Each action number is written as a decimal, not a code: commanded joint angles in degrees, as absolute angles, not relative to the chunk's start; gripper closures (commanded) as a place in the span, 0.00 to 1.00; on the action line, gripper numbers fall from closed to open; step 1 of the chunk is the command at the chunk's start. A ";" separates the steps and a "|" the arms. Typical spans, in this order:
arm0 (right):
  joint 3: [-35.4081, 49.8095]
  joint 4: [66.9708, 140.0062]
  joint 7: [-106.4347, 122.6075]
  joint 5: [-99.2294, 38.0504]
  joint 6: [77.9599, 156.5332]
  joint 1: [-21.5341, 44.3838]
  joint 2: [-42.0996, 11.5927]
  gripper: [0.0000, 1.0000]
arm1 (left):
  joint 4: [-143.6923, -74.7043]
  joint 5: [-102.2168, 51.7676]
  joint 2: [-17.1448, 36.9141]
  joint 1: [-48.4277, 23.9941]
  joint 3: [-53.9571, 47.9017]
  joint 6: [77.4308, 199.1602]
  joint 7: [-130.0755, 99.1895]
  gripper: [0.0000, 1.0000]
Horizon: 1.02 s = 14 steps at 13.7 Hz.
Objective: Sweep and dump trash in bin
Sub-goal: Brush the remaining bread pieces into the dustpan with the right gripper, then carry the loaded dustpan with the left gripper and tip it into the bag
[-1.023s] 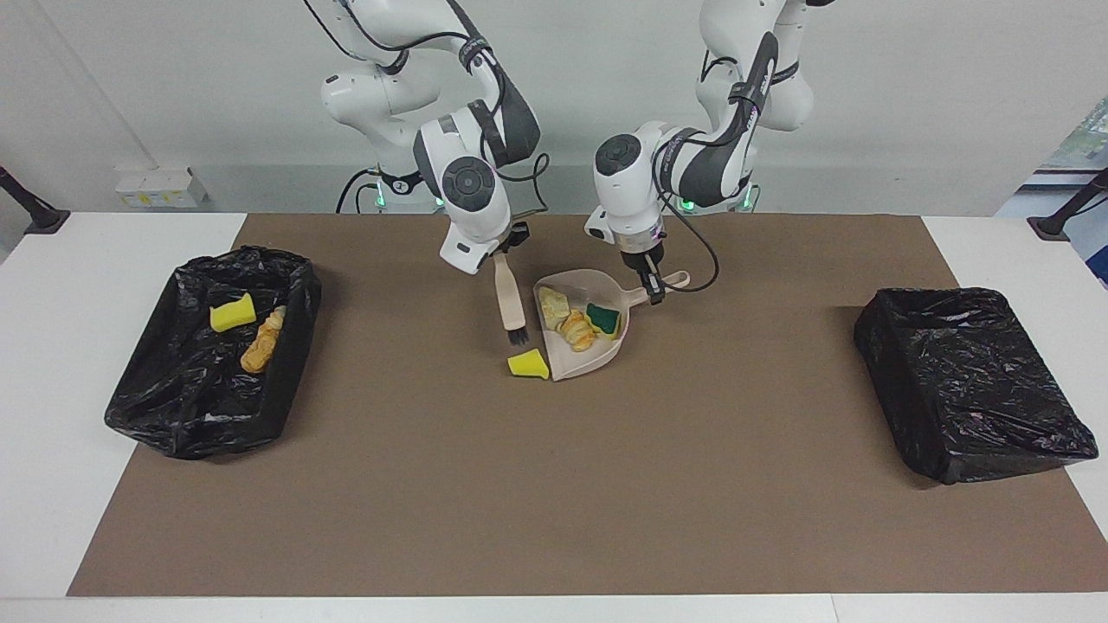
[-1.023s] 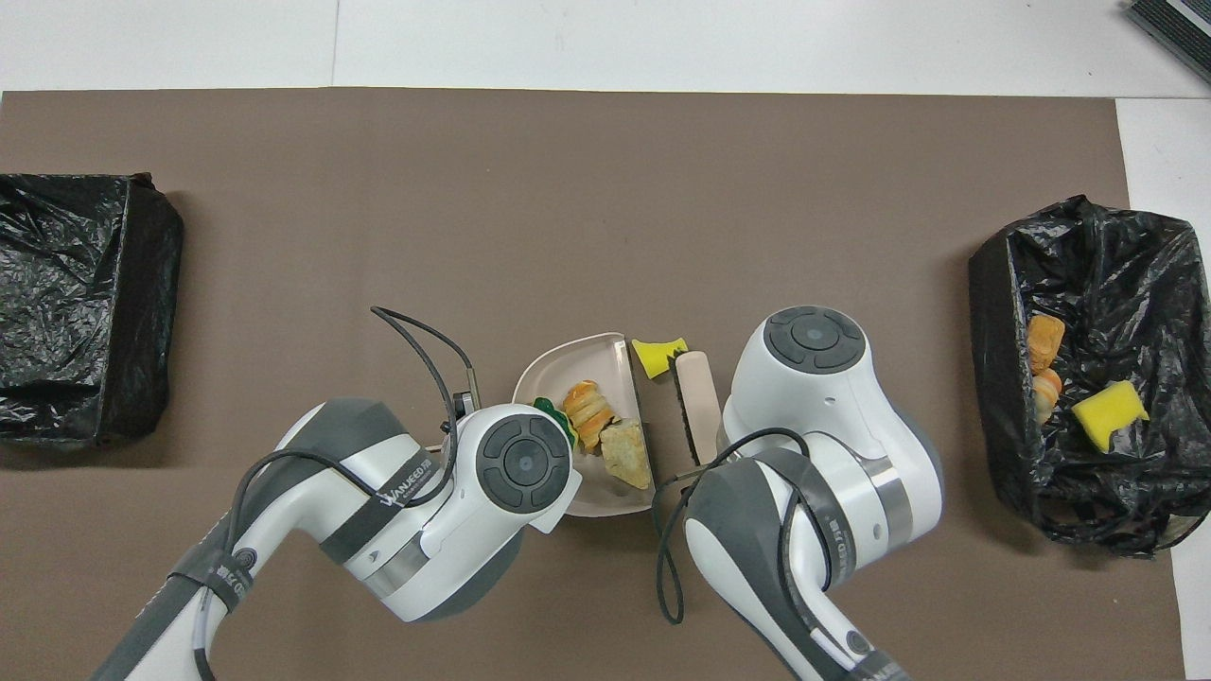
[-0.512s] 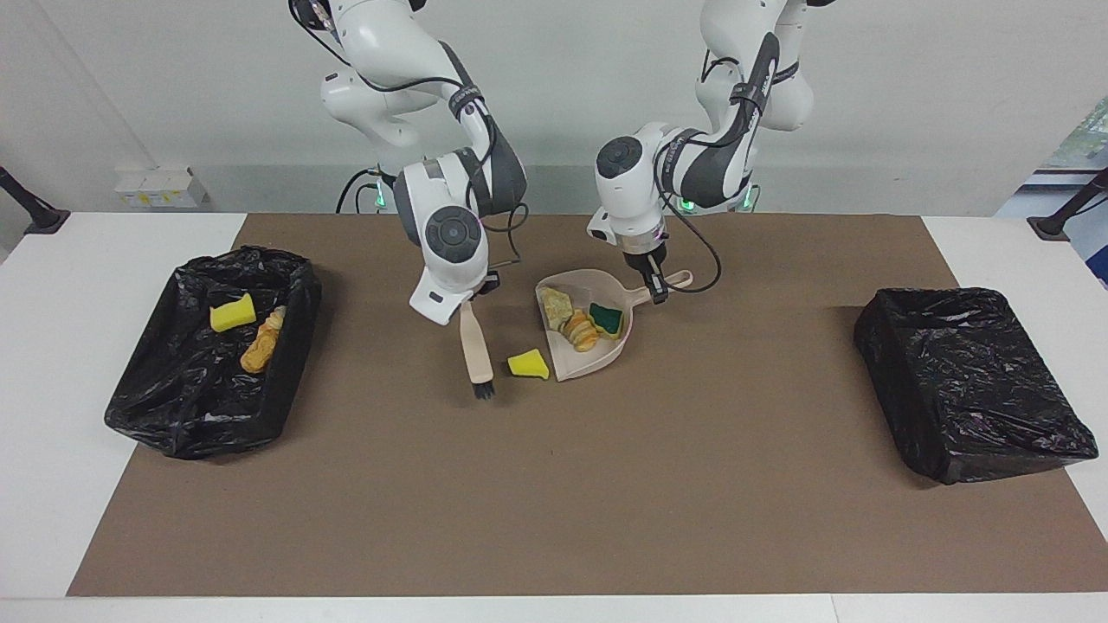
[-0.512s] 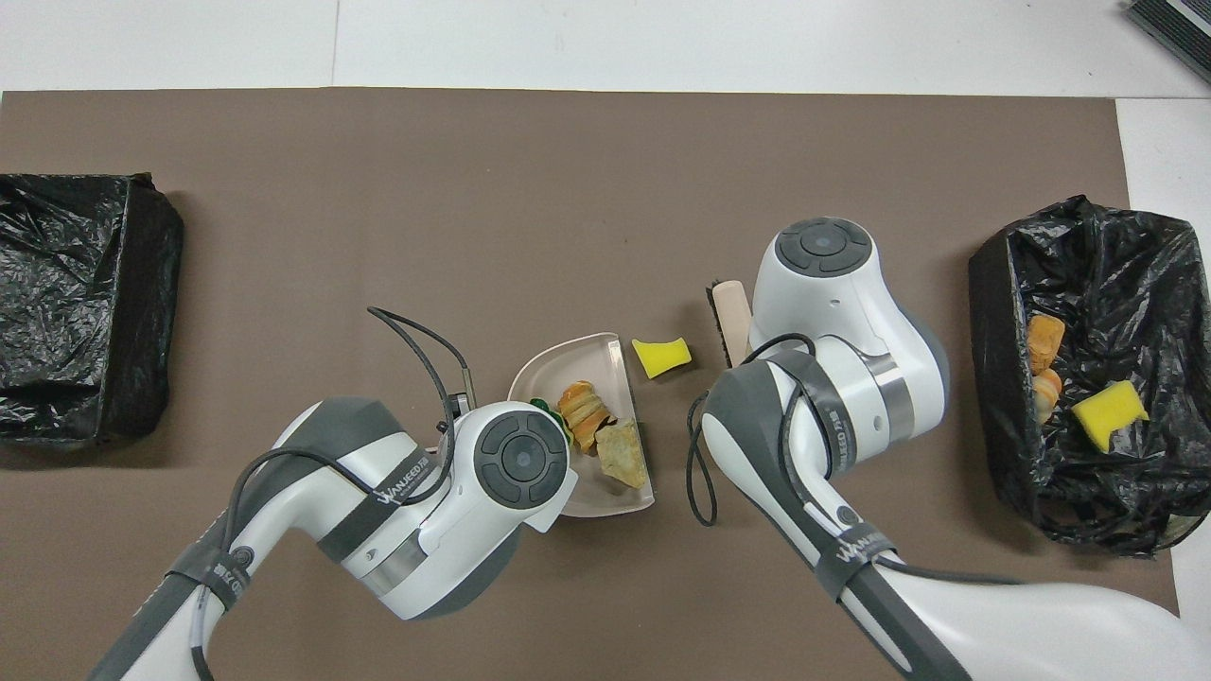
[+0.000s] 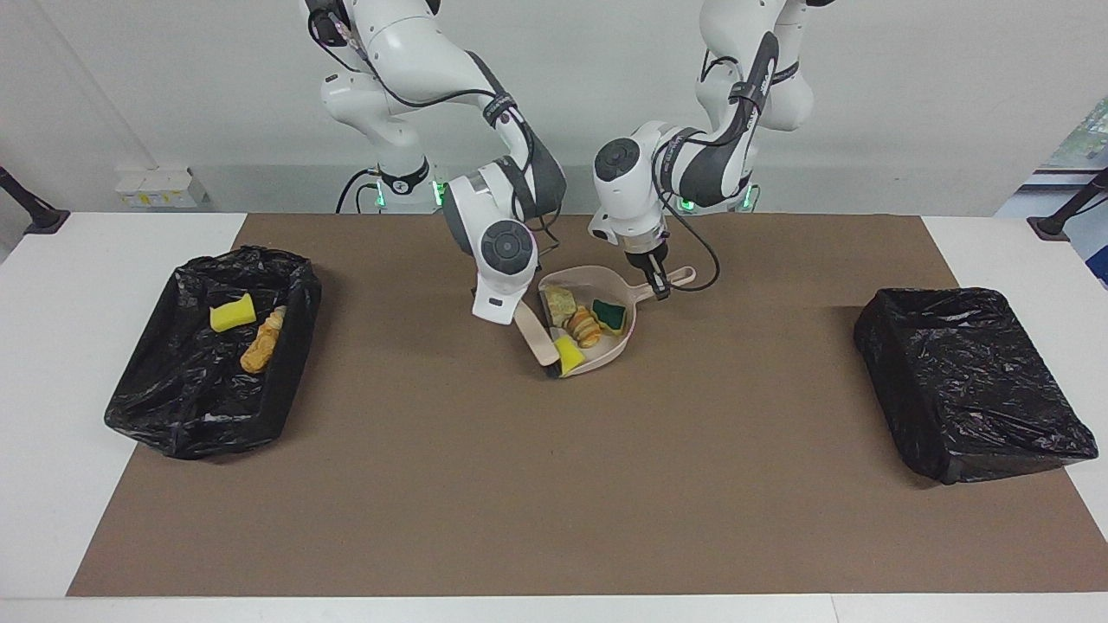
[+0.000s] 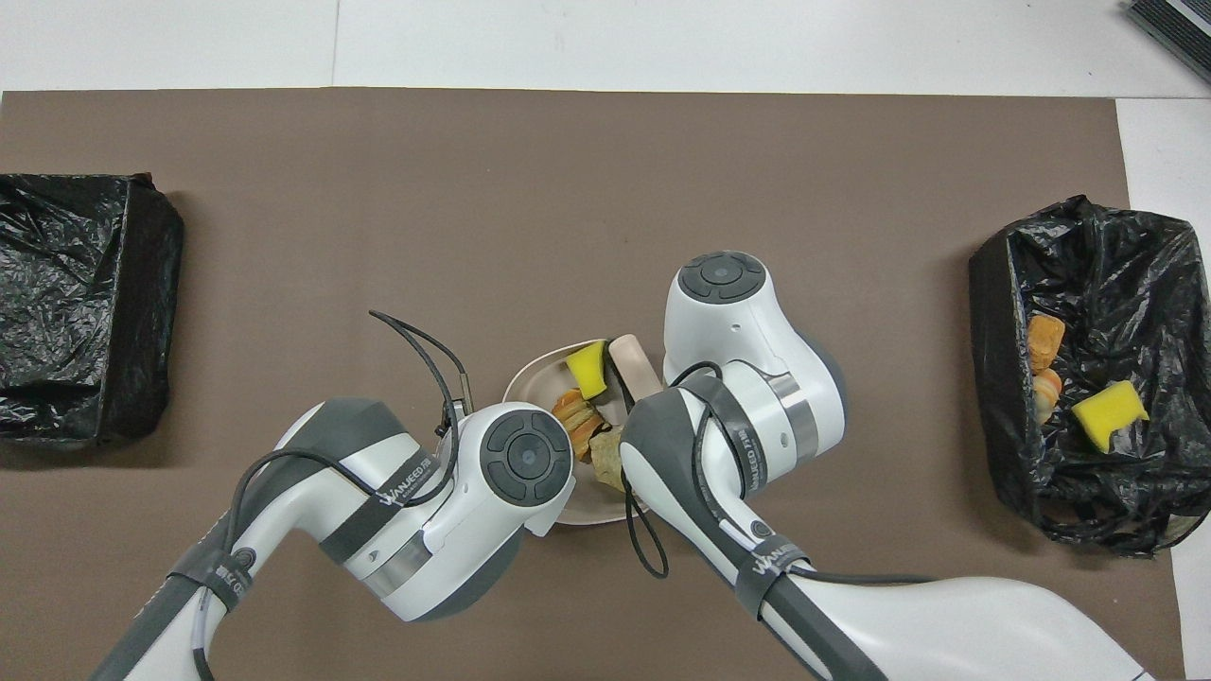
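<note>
Clock positions are read on the facing view, with the mat's middle as the dial centre.

- White counter (image 5: 52, 363), with a brown mat (image 5: 554, 484) covering most of it.
- Two black bag-lined bins sit on the mat edges. The 9 o'clock bin (image 5: 164, 415) is at the right arm's end. The 3 o'clock bin (image 5: 969, 381) is at the left arm's end, and nothing shows in it.
- Both arms reach in to 12 o'clock and meet over the dustpan.
- Beige dustpan (image 5: 610, 350) is on the mat at 12 o'clock, near the robots. Its handle points to 2 o'clock and its open mouth faces 8 o'clock.
- Left end effector (image 5: 658, 284) is closed on the dustpan handle.
- Beige brush (image 5: 538, 337) lies slanted along the dustpan mouth, with its black bristles at the 7 o'clock corner of the pan.
- Right end effector (image 5: 522, 310) is closed on the top of the brush handle, mostly hidden under its own wrist.
- Trash in the dustpan, four pieces:
  - Tan bread bit (image 5: 561, 303) at the pan's 11 o'clock.
  - Orange roll (image 5: 585, 329) at mid-pan, touching the tan bit.
  - Green-and-yellow sponge (image 5: 609, 315) at 2 o'clock, toward the handle.
  - Yellow sponge chunk (image 5: 568, 355) at 7 o'clock, just inside the mouth and right against the brush bristles.
- Trash in the 9 o'clock bin:
  - Second yellow sponge (image 5: 232, 313) at the bin's 12 o'clock.
  - Orange bread bits (image 5: 262, 343) just beside it at 4 o'clock. The overhead view shows them as two lumps.
- No loose trash is visible on the mat itself.
</note>
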State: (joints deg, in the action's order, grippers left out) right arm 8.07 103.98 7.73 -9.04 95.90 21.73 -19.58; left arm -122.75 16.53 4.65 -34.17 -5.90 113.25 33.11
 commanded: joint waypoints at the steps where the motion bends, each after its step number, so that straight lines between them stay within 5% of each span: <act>1: 8.53 107.48 19.03 -13.17 95.10 20.22 -16.97 1.00 | -122.96 17.31 4.13 -34.19 -5.80 111.44 33.05 1.00; 14: 7.91 107.14 20.13 -4.15 86.22 3.80 -10.73 1.00 | -122.61 17.49 4.66 -32.70 -5.63 112.76 33.22 1.00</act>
State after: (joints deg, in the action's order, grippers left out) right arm 7.49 106.35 19.94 -6.25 86.62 6.98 -12.99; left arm -122.75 16.53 4.66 -33.37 -5.66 113.09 33.14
